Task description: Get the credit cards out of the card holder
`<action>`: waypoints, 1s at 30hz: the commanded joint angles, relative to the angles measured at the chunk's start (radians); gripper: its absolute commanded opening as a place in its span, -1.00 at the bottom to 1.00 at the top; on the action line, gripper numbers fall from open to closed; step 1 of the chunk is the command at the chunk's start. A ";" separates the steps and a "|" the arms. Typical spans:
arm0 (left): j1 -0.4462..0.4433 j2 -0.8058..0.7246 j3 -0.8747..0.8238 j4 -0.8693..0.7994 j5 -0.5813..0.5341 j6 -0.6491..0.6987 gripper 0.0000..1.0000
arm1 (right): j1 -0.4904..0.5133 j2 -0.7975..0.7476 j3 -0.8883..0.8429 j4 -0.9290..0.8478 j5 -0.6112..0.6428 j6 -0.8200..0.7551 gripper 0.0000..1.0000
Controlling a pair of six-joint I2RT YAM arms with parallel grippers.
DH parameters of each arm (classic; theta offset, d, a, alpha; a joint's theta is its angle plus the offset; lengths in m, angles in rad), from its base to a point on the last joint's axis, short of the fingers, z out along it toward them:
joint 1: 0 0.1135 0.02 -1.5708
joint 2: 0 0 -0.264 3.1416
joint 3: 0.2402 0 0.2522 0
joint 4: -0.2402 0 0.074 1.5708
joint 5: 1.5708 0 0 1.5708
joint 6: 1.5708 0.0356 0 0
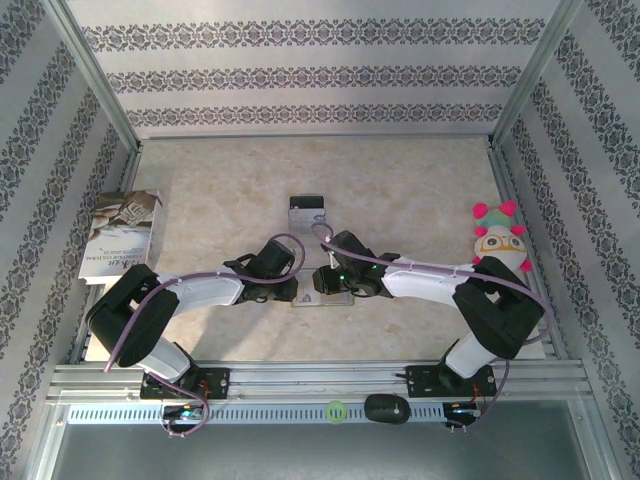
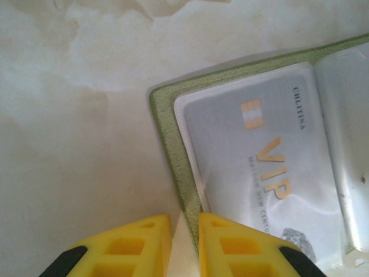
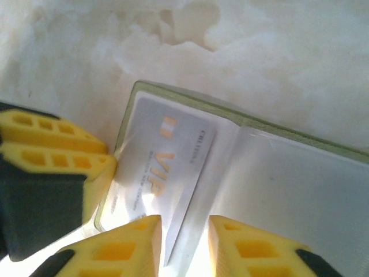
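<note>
Card holder (image 1: 312,299) lies open, pale pockets up, at the middle of the worktop (image 1: 420,190), toward its near side, where both arms meet over it. At far left a booklet (image 1: 121,236) lies flat by the wall. The left pincer (image 2: 185,224) is nearly closed. The card holder's olive edge runs into the slim gap between its yellow fingers (image 2: 135,245), which do not grip that edge. Just right of the edge, a VIP card (image 2: 265,167) sits in a clear pocket. Farther back on the worktop, well apart from the holder, a small grey box with a black top lies alone. The right pincer (image 3: 184,224) stands a little wider. In its wrist view the VIP card is askew in the pocket, and one corner reaches in between the fingers (image 3: 248,248). Whether they press on it I cannot tell. At far right a plush toy (image 1: 498,240) sits by the wall.
</note>
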 commanded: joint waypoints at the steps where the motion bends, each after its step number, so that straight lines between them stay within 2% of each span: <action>1: 0.001 0.069 -0.044 0.043 0.039 -0.014 -0.60 | 0.024 0.001 0.049 -0.108 0.131 -0.143 -0.38; 7: 0.000 0.071 -0.042 0.041 0.040 -0.014 -0.60 | 0.049 0.061 0.076 -0.130 0.136 -0.153 -0.31; 30: 0.003 0.069 -0.047 0.048 0.044 -0.014 -0.58 | 0.071 0.164 0.141 -0.113 0.119 -0.131 -0.27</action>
